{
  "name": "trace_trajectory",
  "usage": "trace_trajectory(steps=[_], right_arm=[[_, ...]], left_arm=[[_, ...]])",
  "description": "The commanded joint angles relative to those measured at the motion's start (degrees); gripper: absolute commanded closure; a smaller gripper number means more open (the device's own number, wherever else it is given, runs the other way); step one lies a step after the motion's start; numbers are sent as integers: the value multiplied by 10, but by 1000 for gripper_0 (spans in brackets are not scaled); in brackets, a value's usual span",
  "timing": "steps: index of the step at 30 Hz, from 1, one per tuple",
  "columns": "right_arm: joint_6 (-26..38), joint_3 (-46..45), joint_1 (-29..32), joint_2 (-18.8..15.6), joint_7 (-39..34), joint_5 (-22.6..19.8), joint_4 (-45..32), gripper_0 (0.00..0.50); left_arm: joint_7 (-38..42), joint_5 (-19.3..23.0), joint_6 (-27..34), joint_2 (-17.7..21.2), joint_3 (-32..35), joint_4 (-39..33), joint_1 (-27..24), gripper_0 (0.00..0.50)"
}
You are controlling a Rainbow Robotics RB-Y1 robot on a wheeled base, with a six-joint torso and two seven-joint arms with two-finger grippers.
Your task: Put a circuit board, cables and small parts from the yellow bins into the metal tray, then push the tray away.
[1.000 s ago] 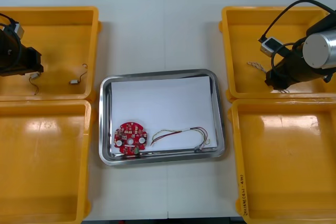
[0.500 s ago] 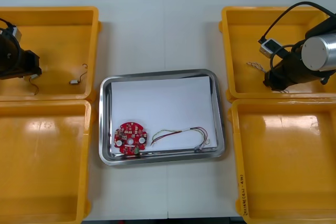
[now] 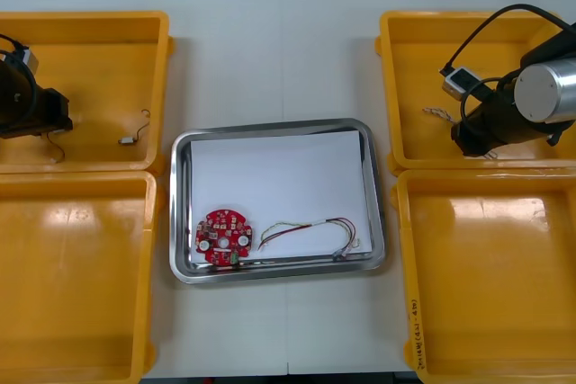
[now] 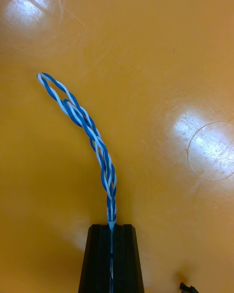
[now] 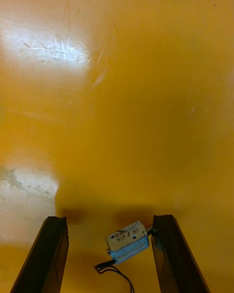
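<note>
Right gripper (image 4: 111, 227), in far right bin (image 3: 388, 87), has edged slightly toward table middle. Fingers pinched tight on blue-white cable (image 4: 90, 127); grasp looks made, carry to tray (image 3: 180, 213) likely next.

Left gripper (image 5: 109, 219), in far left bin (image 3: 165, 87), has barely shifted. Fingers wide, straddling small metal part (image 5: 127, 241), not yet closed.

Circuit board (image 3: 223, 237) and red-yellow cable (image 3: 315, 231) already in tray.

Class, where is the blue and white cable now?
Right wrist view: the cable is pinched in the right gripper, over the floor of the far right yellow bin.

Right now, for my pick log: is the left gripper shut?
No, the left gripper is open, fingers apart around a small metal part.
</note>
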Motion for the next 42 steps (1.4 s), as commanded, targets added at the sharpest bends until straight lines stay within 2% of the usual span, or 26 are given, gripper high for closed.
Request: trace_trajectory(steps=[1,9,13,25,34,37,38,39,40,41,42], right_arm=[[-4,12,1,3,-4,-3,3,500],[-4,11,0,-4,-8,-7,3,500],[17,-5,-8,-11,-5,-17,3,500],[131,-58,-52,-28,-6,-41,-26,500],[229,-92,-110,-33,-19,-63,-34,500],[254,-96,-127,-33,-28,-72,-35,500],[261,-97,-131,-34,-40,-79,-35,500],[261,-97,-131,-34,-40,-79,-35,500],[269,-97,-139,-33,-63,-94,-35,500],[276,-96,-143,-34,-78,-104,-37,500],[279,-96,-145,-33,-85,-107,-38,500]], left_arm=[[-56,7,-1,-4,3,-9,-26,0],[-53,7,17,-4,12,-21,-26,0],[-53,7,16,-6,0,-20,-26,0],[-54,-1,8,-28,-5,-6,-26,0],[-53,-3,9,-30,-5,-1,-25,5],[-55,-4,10,-30,-5,1,-26,142],[-56,-4,9,-30,-5,1,-25,219],[-56,-4,9,-30,-5,1,-25,219],[-56,-4,9,-30,-5,1,-25,367],[-56,-5,9,-30,-4,1,-26,443],[-56,-5,9,-30,-4,1,-25,463]])
